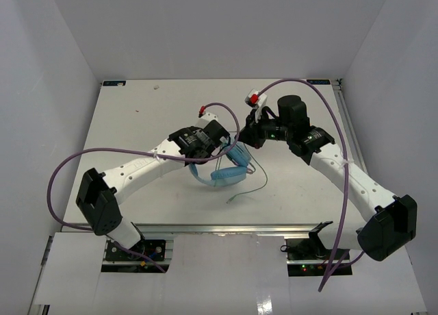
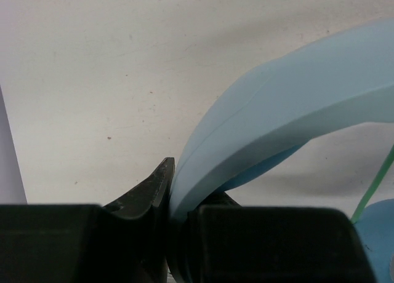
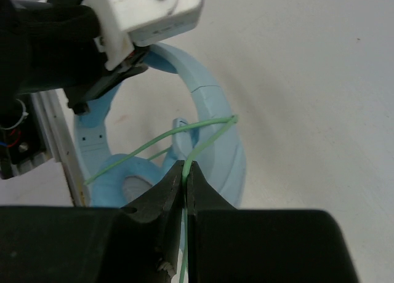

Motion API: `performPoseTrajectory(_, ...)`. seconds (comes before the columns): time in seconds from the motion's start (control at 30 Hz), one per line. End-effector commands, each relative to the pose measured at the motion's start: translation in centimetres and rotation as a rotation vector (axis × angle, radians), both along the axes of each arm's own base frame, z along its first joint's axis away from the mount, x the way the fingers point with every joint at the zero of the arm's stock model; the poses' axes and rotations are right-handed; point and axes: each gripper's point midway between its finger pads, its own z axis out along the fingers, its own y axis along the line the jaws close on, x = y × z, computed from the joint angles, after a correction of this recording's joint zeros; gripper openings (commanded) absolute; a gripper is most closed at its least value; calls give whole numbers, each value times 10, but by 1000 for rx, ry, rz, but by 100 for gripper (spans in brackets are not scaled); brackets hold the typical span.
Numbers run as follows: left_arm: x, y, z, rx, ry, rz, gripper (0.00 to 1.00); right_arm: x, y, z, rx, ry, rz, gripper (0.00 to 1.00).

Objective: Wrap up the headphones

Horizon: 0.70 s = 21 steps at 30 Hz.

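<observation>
Evidently light and rigid, the headphones (image 1: 229, 173) are clamped by the headband (image 2: 289, 98) between the left fingers (image 2: 148, 191); the thin, limp, probably slippery cord (image 3: 154, 137) is pinched between the closed right fingers (image 3: 206, 197), just before the headband.

Light blue headphones (image 1: 226, 173) between left gripper (image 1: 228, 150) and right gripper (image 1: 245, 144)

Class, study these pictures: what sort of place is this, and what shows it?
Probably a robot test cell in a lab: a white table boxed in by plain white walls, with a left arm and right arm bolted at its near edge, handling headphones.
</observation>
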Motion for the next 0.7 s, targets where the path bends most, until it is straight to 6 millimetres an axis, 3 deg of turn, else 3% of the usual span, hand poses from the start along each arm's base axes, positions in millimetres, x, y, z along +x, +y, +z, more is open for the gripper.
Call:
performPoseTrajectory(0.0,4,32,8,133,-43,175,0,-41,20,75,226,-79,236,8)
performPoseTrajectory(0.3,17,8,18,26,-62,228,0,-78,32,76,348,-41,438,8)
performPoseTrajectory(0.53,20,-7,50,-143,-96,225,0,-97,31,88,418,-53,544,8)
performPoseTrajectory(0.67,20,-15,64,-210,-98,208,0,-109,28,93,450,-65,597,14)
